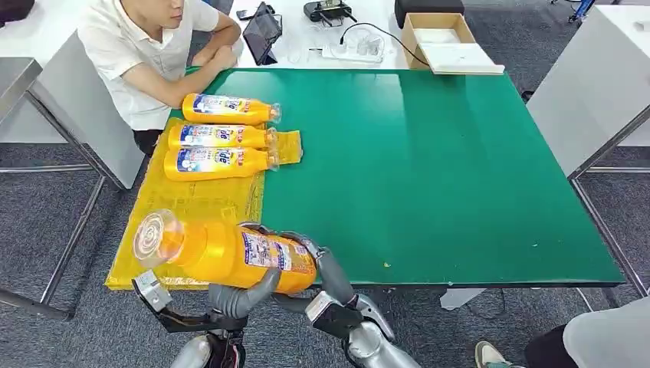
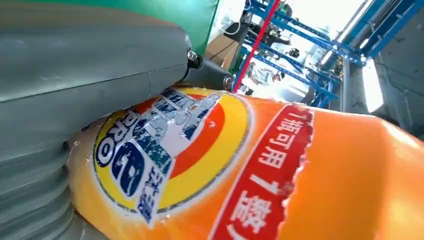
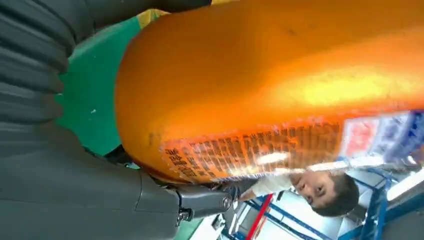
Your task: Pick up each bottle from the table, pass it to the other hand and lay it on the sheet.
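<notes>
Held low in the frame, closest to the lens: orange bottle [image 1: 230, 257], lying sideways across both hands, clear cap toward the left of the picture, labelled base end to the right. Wrapped from beneath by the left hand [image 1: 241, 297], grey thumb curling up over the label; cupped at the base end by the right hand [image 1: 326, 268], dark fingers bent over the top. Both closed on it at once, so probably mid-handover (which hand bears the weight, impossible to tell). Carried tilted, cap end higher, likely to go down flat beside the others.

Smooth, glossy plastic, rounded body catching a bright streak in the right wrist view [image 3: 280, 85]; paper-thin printed label with a blue-and-yellow roundel and a red band, edge slightly ragged, plain in the left wrist view [image 2: 200, 165].

Further up on the left, yellow sheet [image 1: 195, 203], crinkled and shiny like film, draped over the near-left edge of the green counter [image 1: 444, 176], matte and even. Laid on its far end, three matching bottles [image 1: 218, 136] in a neat row, side by side, caps pointing right, leaving bare sheet nearer for this one.

Seated at upper left, a person [image 1: 146, 54], arms resting at the counter's corner.
</notes>
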Available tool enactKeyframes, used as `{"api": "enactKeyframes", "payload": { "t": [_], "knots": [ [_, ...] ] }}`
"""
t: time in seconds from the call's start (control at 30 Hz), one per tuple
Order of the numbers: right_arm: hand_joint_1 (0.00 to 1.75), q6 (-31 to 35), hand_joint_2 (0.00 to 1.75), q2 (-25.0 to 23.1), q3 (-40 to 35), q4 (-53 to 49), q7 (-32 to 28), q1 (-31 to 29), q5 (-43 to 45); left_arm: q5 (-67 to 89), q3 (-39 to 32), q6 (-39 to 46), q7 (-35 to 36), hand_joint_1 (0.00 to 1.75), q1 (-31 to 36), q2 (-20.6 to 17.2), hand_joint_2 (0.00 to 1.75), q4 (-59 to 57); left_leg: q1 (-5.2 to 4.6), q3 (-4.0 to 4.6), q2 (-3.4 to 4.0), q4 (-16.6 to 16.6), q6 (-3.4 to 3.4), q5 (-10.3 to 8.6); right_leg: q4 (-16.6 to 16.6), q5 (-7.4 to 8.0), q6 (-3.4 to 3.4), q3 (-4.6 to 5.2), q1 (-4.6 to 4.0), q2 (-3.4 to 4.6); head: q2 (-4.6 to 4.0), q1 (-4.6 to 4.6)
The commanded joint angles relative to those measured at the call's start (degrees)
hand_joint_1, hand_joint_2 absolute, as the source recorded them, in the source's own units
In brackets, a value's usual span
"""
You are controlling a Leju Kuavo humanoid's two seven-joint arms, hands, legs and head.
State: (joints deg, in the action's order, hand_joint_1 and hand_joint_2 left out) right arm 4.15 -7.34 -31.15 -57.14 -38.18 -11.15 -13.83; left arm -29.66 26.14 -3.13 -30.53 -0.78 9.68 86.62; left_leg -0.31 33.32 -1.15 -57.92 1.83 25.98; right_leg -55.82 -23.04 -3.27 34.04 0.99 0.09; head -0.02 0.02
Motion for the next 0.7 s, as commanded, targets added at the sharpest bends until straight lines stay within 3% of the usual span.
{"api": "enactKeyframes", "payload": {
  "t": [0.03, 0.43, 0.47, 0.5, 0.57, 0.63, 0.7],
  "knots": [
    [0.0, 1.2, 0.0, 1.7, -3.1, 5.6, -1.8, 1.0, -1.0, -0.1, -0.3, 0.3, 0.6, 1.75, 3.7, -0.2, 1.75, 0.7, 0.08, -0.16, -0.1, 0.0, -0.11, 0.05, 0.0, -0.09, 0.13, -0.22, -0.1, -0.19, 0.02, 0.0],
    [0.0, 1.2, 0.0, 1.7, -3.1, 5.6, -1.8, 1.0, -1.0, -0.1, -0.3, 0.3, 0.6, 1.75, 3.7, -0.2, 1.75, 0.7, 0.06, -0.19, 0.06, 0.0, -0.12, 0.07, 0.0, -0.06, 0.14, -0.22, -0.07, -0.01, 0.0, 0.0],
    [0.0, 6.2, 0.0, 2.2, -3.4, 4.6, -1.8, 1.8, -4.2, 7.1, -0.7, 7.2, 1.0, 1.75, 3.6, -1.1, 1.75, 0.5, 0.05, -0.12, 0.07, 0.0, -0.1, 0.05, 0.0, -0.04, 0.12, -0.16, -0.06, 0.0, 0.02, 0.0],
    [0.0, 33.5, 0.0, 10.9, -7.7, -17.2, -1.8, 8.1, -1.8, 22.9, 0.3, 6.1, 1.0, 1.75, 1.9, -9.9, 1.75, 3.7, 0.05, -0.13, 0.05, 0.0, -0.09, 0.04, 0.0, -0.03, 0.1, -0.17, -0.06, -0.03, 0.02, 0.02],
    [0.0, 31.0, 0.0, 14.2, -5.0, -22.3, -1.8, 11.0, -1.3, 21.1, -3.3, 2.2, -0.9, 1.75, -0.1, -12.3, 1.75, 4.2, 0.01, -0.17, -0.02, 0.1, -0.11, 0.05, 0.0, -0.1, 0.13, -0.15, -0.02, -0.1, 0.0, 0.0],
    [0.0, 28.8, 0.0, 11.3, 1.9, -22.7, -1.8, 13.3, -6.6, 30.9, -6.0, 3.5, -1.1, 1.75, -0.8, -11.0, 1.75, 4.4, -0.01, -0.24, -0.07, 0.1, -0.12, 0.09, 0.0, -0.14, 0.15, -0.26, -0.01, -0.1, 0.02, 0.0],
    [0.0, 29.6, 0.0, 10.7, 2.7, -23.8, -1.8, 13.4, -6.8, 34.1, -6.5, 4.0, 0.3, 1.75, -1.0, -11.0, 1.75, 4.8, 0.06, -0.09, 0.07, 0.0, -0.09, 0.12, 0.0, -0.08, 0.11, -0.17, -0.06, 0.06, 0.02, 0.02]
  ]
}}
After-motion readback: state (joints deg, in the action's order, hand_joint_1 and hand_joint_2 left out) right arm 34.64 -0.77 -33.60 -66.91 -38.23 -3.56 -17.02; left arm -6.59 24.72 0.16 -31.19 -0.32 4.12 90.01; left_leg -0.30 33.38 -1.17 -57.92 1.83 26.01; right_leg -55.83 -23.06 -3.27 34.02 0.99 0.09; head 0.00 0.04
